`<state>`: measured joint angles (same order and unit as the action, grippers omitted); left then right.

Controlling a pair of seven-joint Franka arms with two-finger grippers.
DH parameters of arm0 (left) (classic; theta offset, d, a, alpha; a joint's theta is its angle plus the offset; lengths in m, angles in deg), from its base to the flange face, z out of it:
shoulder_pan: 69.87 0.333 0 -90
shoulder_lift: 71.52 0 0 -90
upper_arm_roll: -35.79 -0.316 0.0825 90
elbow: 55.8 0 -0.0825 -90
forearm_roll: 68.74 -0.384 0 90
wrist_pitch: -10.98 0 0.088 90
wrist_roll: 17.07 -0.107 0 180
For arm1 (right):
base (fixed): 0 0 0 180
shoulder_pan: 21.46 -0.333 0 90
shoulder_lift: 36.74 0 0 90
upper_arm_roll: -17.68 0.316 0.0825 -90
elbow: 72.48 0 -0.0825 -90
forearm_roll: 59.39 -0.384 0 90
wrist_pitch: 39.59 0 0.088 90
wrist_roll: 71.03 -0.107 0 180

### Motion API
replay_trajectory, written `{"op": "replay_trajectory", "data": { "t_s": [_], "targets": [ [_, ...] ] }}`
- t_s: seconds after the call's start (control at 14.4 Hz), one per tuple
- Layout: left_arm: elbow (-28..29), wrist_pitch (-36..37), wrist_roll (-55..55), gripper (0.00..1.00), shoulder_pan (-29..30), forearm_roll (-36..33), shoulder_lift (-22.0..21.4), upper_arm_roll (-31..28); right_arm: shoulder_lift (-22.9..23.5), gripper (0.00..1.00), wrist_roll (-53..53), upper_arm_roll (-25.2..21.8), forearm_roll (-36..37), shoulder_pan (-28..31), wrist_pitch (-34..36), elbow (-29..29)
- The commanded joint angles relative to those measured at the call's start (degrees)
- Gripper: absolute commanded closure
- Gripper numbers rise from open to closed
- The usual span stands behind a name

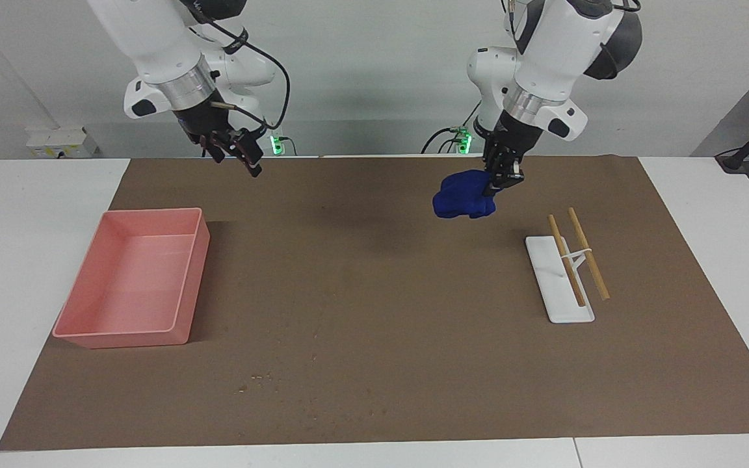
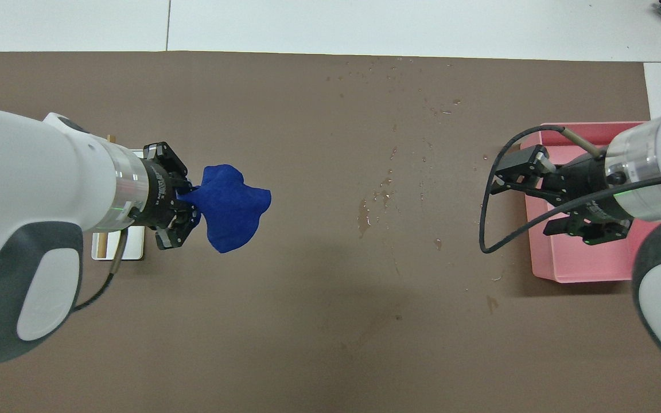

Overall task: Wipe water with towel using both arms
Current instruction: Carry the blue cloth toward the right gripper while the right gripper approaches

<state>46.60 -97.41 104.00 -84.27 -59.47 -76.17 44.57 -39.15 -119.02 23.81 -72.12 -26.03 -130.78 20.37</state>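
Observation:
My left gripper (image 1: 502, 182) is shut on the royal-blue towel (image 1: 462, 195) and holds it in the air over the brown mat (image 1: 374, 292), toward the left arm's end of the table. The towel hangs as a crumpled lump from the fingers, also seen in the overhead view (image 2: 230, 209) beside the left gripper (image 2: 187, 199). Water drops (image 2: 365, 215) lie scattered on the mat's middle, apart from the towel. My right gripper (image 1: 235, 155) is open and empty, raised in the air; from above it (image 2: 528, 201) sits over the pink tray's edge.
A pink tray (image 1: 121, 337) (image 2: 571, 267) stands on the mat at the right arm's end. A white rack with two wooden sticks (image 1: 560, 286) lies at the left arm's end, partly hidden under the left arm from above (image 2: 115, 248). More small drops (image 1: 251, 380) lie farther from the robots.

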Motion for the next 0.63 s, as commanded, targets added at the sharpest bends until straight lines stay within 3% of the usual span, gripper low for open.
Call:
{"op": "replay_trajectory", "data": {
  "t_s": [0.0, 0.35, 0.56],
  "targets": [
    [-2.02, -5.05, 18.71, 1.0, -2.38, 3.29, 0.78, -0.26, 0.47, 0.02, -12.34, 0.03, -3.96, -3.32, -3.19, -0.3],
    [-6.6, -11.19, 36.06, 1.0, -5.28, 3.3, 1.92, 7.82, 2.4, 0.06, -33.36, 0.03, -10.13, -8.51, -13.72, -0.48],
    [-5.99, -16.67, 36.7, 1.0, -9.32, 2.86, 1.92, 10.82, 4.33, 0.08, -37.61, 0.03, -11.35, -10.01, -18.06, -1.88]
  ]
}}
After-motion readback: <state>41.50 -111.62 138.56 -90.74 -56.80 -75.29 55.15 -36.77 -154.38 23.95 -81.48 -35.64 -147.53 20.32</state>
